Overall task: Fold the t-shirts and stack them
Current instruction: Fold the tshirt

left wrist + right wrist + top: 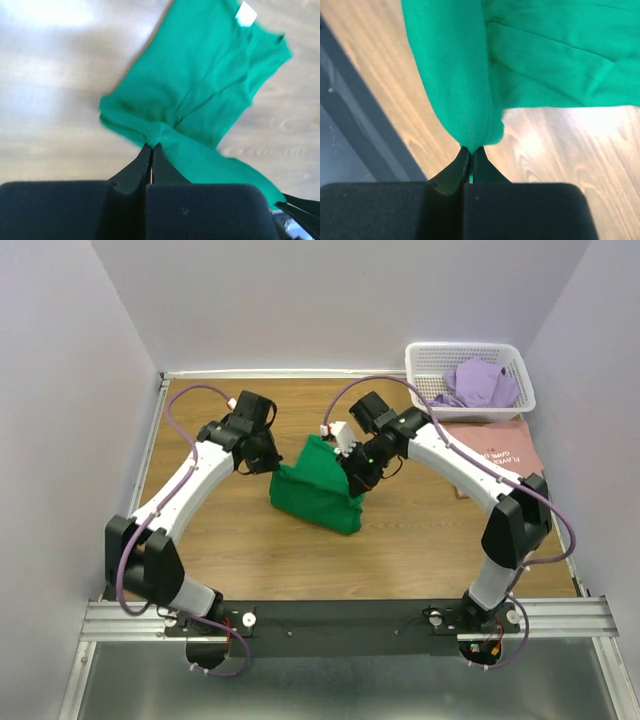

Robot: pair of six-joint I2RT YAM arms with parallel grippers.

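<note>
The green t-shirt (318, 490) sits at about the middle of the table (250, 540), partly lifted and bunched. Its lower part rests on the wood and its upper edge is drawn up between the two arms. The left pincer (151, 147) is clenched on a pinch of cloth at the shirt's 10 o'clock side. The right pincer (471, 150) is clenched on a fold of the same shirt at about 2 o'clock. In both wrist views the jaws stand fully together with green cloth wedged in the tips.

The cloth looks thin, soft and light. It hangs in loose drapes from each grip and creases freely, so it should sag and swing rather than keep a shape. It won't break, but a shallow pinch could let a single layer slide out. A grip that catches two layers would drag the fold askew. The best places to hold it are likely the hem corners or the shoulder seams, one layer deep and spread wide apart, so the panel can be pulled flat. The white label (245, 13) marks the neck end in the left wrist view.

The pink t-shirt (495, 455) lies flat at the table's 3 o'clock edge. The lavender t-shirt (478, 383) is heaped in the basket (425, 360) at about 1 o'clock, well apart from both pincers
</note>
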